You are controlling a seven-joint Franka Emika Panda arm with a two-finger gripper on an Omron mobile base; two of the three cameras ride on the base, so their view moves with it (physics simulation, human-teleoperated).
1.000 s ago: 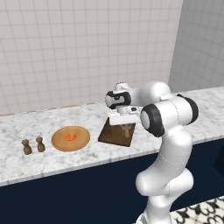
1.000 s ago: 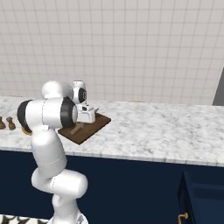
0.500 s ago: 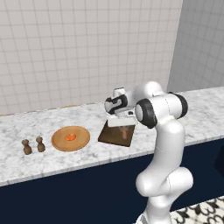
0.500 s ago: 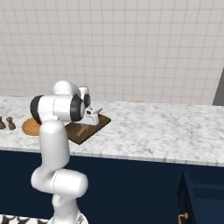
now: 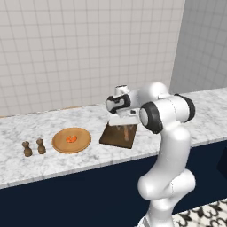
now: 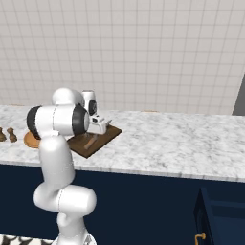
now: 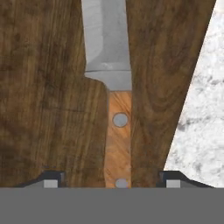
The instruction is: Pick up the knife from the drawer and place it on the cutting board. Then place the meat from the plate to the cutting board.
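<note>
The knife (image 7: 119,131), with a silver blade and an orange-brown handle, lies flat on the dark brown cutting board (image 7: 48,109). My gripper (image 7: 113,180) hangs just above it, open; its fingertips (image 7: 51,179) stand wide on either side of the handle without touching it. From the left base the gripper (image 5: 123,120) is over the cutting board (image 5: 116,135), with the knife (image 5: 127,132) on the board's right part. The round tan plate (image 5: 72,140) lies left of the board and carries the orange-red meat (image 5: 71,139). The navy drawer (image 6: 217,213) stands pulled out at the lower right.
Two small brown shakers (image 5: 33,147) stand left of the plate on the marble counter (image 5: 88,119). A tiled wall runs behind the counter. Bare marble (image 7: 199,122) lies beside the board's edge. The drawer's brass handle (image 6: 201,237) sticks out low down.
The jaws have stayed open over the knife, which still lies on the cutting board. The arm has swung slightly left over the board.
</note>
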